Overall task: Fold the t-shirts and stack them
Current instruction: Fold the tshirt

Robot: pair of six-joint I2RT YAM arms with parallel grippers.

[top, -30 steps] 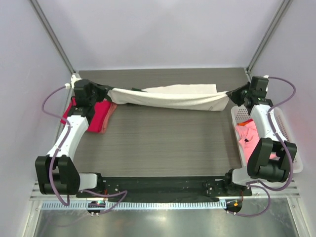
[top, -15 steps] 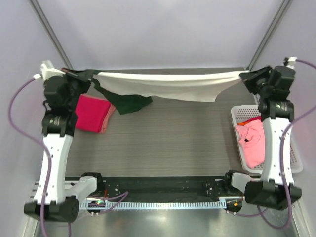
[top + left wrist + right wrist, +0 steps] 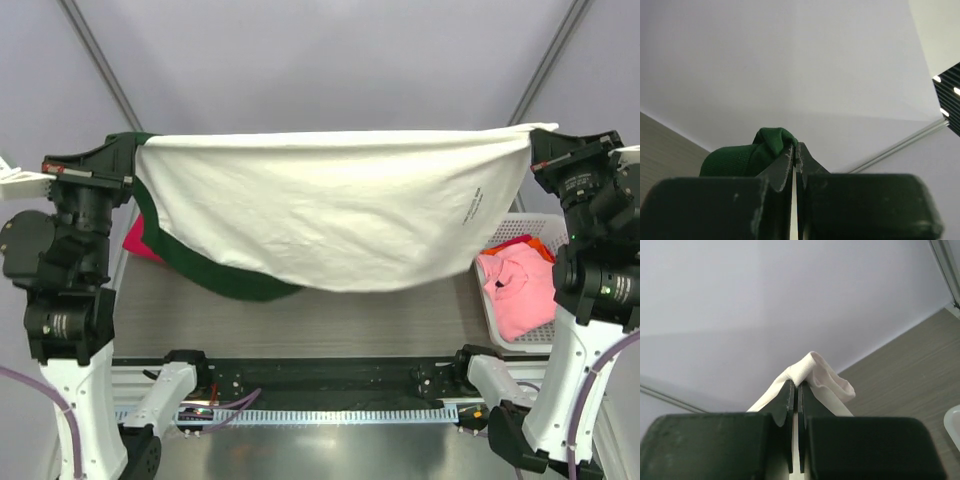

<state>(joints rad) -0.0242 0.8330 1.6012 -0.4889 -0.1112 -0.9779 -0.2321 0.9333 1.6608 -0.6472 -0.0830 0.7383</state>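
a second ago the cream-white shirt (image 3: pixel 330 215) sagged low along the far edge of the table between the two grippers. now it is hoisted clear of the surface and pulled wide from above the far left corner to above the far right corner, hanging as a broad sheet with its green sleeve (image 3: pixel 230 283) drooping along the lower left. the left gripper (image 3: pixel 128 160) and right gripper (image 3: pixel 535 152) have both risen and spread outward with its top corners, and the raised cloth now hides most of the magenta-red shirt (image 3: pixel 137 243) by the left edge, leaving only a sliver.
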